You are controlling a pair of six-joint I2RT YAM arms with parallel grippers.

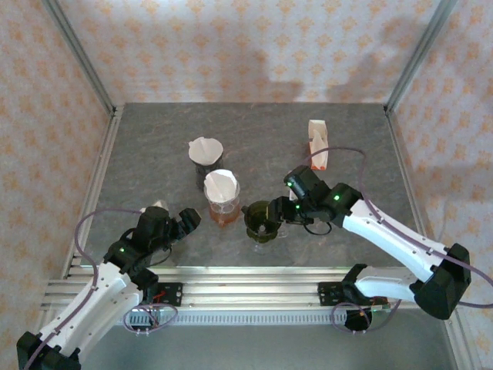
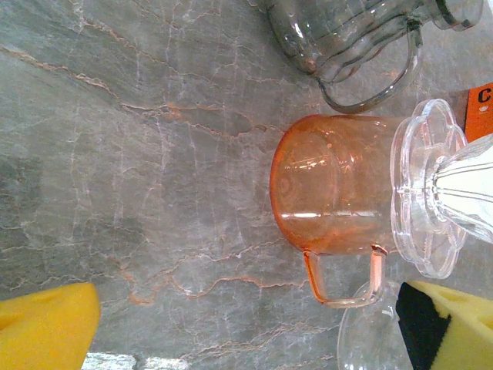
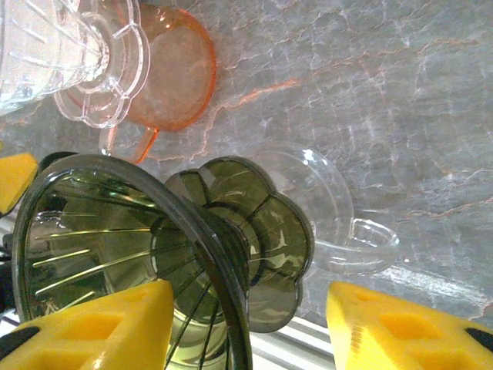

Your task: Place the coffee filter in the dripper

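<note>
- Progress: the green dripper (image 3: 154,247) on its clear glass server (image 3: 343,227) has bare ribs and no paper in it. I judge the placement not yet done, and the pick-up not started either.
- Two other sets further back on the counter (image 1: 146,169) already carry white filters: the clear dripper on the orange server (image 1: 223,210), and the darker one behind it (image 1: 206,149).
- Spare filter stock looks to be the white-and-orange pack (image 1: 318,144) at the back right. I can't make out single sheets.
- Right end effector (image 1: 280,210): fingers spread, straddling the green dripper. I can't tell whether a pad touches the rim. It holds no filter.
- Left end effector (image 1: 187,220): fingers spread with nothing between them, near the orange server on its left.
- Filter versus end effectors: the pack sits well apart from the left one, and nearer the right arm but behind it.
- Left to do: fetch a filter and seat it in the green cone.
</note>
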